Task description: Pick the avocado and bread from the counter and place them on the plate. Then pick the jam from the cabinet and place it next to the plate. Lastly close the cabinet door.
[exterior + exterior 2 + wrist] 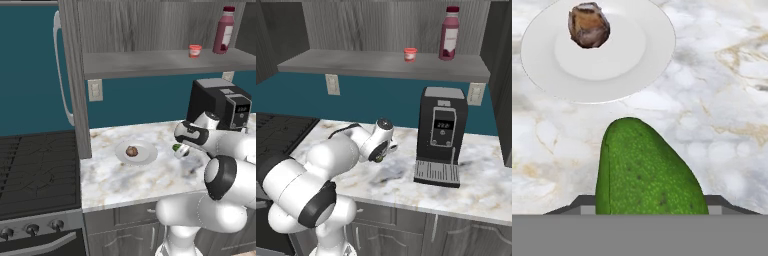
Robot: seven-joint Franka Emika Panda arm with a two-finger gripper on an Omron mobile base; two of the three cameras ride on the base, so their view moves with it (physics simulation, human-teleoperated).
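We see a black coffee machine [440, 136] at the counter's back edge and a dark-red bottle [449, 33] on the shelf.

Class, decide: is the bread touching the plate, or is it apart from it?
Touching. In the hand view the bread rests directly on the plate, no gap beneath; the left base view agrees.

- The plate [145, 156] rests on the surface [125, 180], with the bread [132, 151] on it.
- The avocado [178, 148] sits at the plate's 3 o'clock in the left base view, between the fingers of the gripper [181, 150] and above the surface (clear of the plate rim).
- The coffee machine [220, 102] stands behind the avocado, at about 1 o'clock.
- The jam [195, 50] sits on the cabinet [100, 30] shelf, the bottle [224, 30] just beside it at 3 o'clock.
- The stove [35, 170] lies at the plate's 9 o'clock.
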